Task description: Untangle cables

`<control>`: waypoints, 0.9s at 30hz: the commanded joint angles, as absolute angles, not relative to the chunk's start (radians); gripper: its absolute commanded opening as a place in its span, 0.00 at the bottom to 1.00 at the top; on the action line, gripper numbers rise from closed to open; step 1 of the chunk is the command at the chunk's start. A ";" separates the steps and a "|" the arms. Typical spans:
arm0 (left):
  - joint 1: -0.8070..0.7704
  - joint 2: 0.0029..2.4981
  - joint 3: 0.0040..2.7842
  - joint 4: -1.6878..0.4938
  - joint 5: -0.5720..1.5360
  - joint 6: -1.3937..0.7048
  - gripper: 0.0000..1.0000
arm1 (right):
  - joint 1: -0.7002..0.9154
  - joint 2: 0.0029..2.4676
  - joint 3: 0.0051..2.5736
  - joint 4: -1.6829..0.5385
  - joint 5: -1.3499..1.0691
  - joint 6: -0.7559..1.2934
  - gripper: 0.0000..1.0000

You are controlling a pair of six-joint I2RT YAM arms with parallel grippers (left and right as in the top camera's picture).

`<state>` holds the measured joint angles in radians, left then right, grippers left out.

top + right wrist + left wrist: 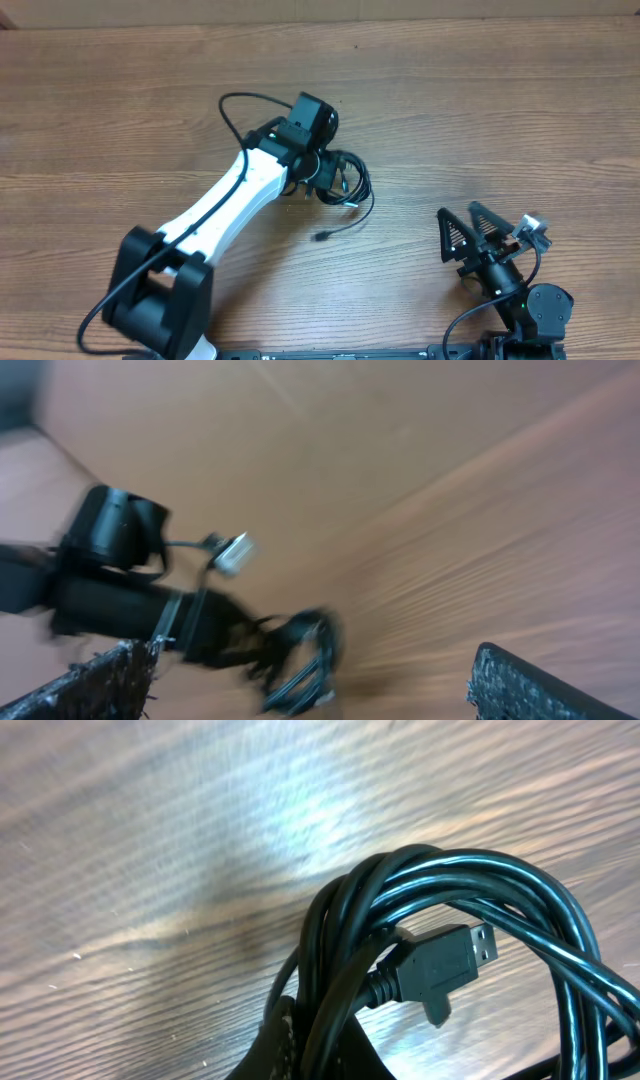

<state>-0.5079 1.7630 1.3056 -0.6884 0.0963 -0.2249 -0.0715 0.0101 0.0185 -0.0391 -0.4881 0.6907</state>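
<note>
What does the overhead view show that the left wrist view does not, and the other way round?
Only overhead: the right end effector, standing open and well apart from the cables, and one loose plug end trailing out of the bundle. Only left wrist: a USB plug seen close up, its metal tip showing, lying among glossy looped strands. Both: the black cables bundled above the wooden table, with the left end effector closed at the bundle.

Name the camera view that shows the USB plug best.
Left wrist: the USB plug is close and sharp against the coiled cables. Overhead shows only the small bundle, the plug indistinct; right wrist shows a blur.
</note>
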 commanded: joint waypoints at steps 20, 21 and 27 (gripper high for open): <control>-0.503 1.586 1.338 -0.755 0.133 -0.080 0.04 | -0.072 0.472 0.319 -0.186 -0.886 0.642 1.00; -0.503 1.585 1.338 -0.754 0.133 -0.063 0.04 | -0.071 0.518 0.337 -0.173 -0.950 0.632 1.00; -0.492 1.567 1.380 -0.757 0.332 -0.051 0.04 | -0.033 0.760 0.353 0.122 -1.135 0.630 0.87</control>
